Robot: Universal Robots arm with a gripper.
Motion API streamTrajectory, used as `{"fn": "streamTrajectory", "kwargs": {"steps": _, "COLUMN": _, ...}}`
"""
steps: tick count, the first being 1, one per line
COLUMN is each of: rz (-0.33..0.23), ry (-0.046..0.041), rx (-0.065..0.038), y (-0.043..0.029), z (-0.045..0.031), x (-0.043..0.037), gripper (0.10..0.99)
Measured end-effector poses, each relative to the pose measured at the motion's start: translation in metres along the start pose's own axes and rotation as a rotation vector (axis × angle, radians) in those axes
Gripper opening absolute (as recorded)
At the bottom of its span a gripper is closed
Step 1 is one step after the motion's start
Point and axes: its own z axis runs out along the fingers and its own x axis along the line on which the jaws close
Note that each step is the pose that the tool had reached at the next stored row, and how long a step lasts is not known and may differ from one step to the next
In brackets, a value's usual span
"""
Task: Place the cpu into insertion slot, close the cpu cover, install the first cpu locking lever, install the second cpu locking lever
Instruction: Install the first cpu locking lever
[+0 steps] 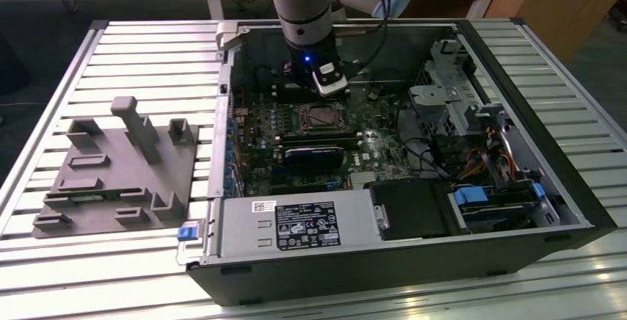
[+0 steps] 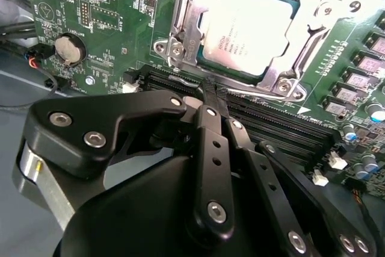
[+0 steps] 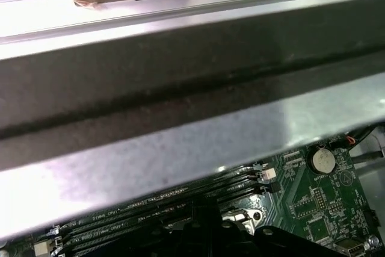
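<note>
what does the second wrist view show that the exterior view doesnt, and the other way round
Second wrist view: the cpu seated inside the cpu cover, the claw shut, holding nothing, a coin cell. Exterior view: the whole open case, the arm, a grey fixture on the exterior view's left. Both: the green motherboard and the insertion slot.

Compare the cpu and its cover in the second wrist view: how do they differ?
The cpu is a solid dull grey square; the cover is a shiny silvery open frame. The cpu sits inside; the cover rings it. Both are square and lie flat.
</note>
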Motion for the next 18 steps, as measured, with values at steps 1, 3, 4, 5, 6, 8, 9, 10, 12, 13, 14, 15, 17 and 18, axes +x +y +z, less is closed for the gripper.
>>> {"fn": "streamTrajectory", "kwargs": {"steps": 1, "rz": 0.002, "ry": -0.001, "rx": 0.0, "y": -0.0001, "z": 0.0004, "x": 0.0002, "gripper": 0.106}}
{"fn": "streamTrajectory", "kwargs": {"steps": 3, "rz": 0.007, "ry": -0.0031, "rx": 0.001, "y": -0.0004, "z": 0.0012, "x": 0.0005, "gripper": 0.106}}
{"fn": "streamTrajectory", "kwargs": {"steps": 4, "rz": 0.009, "ry": -0.0037, "rx": 0.001, "y": -0.0005, "z": 0.0014, "x": 0.0006, "gripper": 0.106}}
{"fn": "streamTrajectory", "kwargs": {"steps": 5, "rz": 0.011, "ry": -0.004, "rx": 0.002, "y": -0.0005, "z": 0.0013, "x": 0.0008, "gripper": 0.106}}
{"fn": "streamTrajectory", "kwargs": {"steps": 6, "rz": 0.012, "ry": -0.0044, "rx": 0.002, "y": -0.0004, "z": 0.0014, "x": 0.001, "gripper": 0.106}}
{"fn": "streamTrajectory", "kwargs": {"steps": 8, "rz": 0.014, "ry": -0.005, "rx": 0.002, "y": 0.0, "z": 0.0015, "x": 0.0014, "gripper": 0.106}}
{"fn": "streamTrajectory", "kwargs": {"steps": 9, "rz": 0.015, "ry": -0.0052, "rx": 0.002, "y": 0.0003, "z": 0.0016, "x": 0.0017, "gripper": 0.106}}
{"fn": "streamTrajectory", "kwargs": {"steps": 10, "rz": 0.016, "ry": -0.0054, "rx": 0.002, "y": 0.0007, "z": 0.0017, "x": 0.0019, "gripper": 0.106}}
{"fn": "streamTrajectory", "kwargs": {"steps": 12, "rz": 0.017, "ry": -0.0057, "rx": 0.003, "y": 0.0015, "z": 0.0019, "x": 0.0023, "gripper": 0.106}}
{"fn": "streamTrajectory", "kwargs": {"steps": 13, "rz": 0.018, "ry": -0.0058, "rx": 0.003, "y": 0.0016, "z": 0.002, "x": 0.0024, "gripper": 0.106}}
{"fn": "streamTrajectory", "kwargs": {"steps": 14, "rz": 0.019, "ry": -0.0062, "rx": 0.003, "y": 0.0016, "z": 0.0022, "x": 0.0024, "gripper": 0.106}}
{"fn": "streamTrajectory", "kwargs": {"steps": 15, "rz": 0.021, "ry": -0.0069, "rx": 0.004, "y": 0.0015, "z": 0.0025, "x": 0.0025, "gripper": 0.106}}
{"fn": "streamTrajectory", "kwargs": {"steps": 17, "rz": 0.025, "ry": -0.0082, "rx": 0.005, "y": 0.0014, "z": 0.0032, "x": 0.0026, "gripper": 0.106}}
{"fn": "streamTrajectory", "kwargs": {"steps": 18, "rz": 0.027, "ry": -0.0087, "rx": 0.006, "y": 0.0013, "z": 0.0036, "x": 0.0027, "gripper": 0.106}}
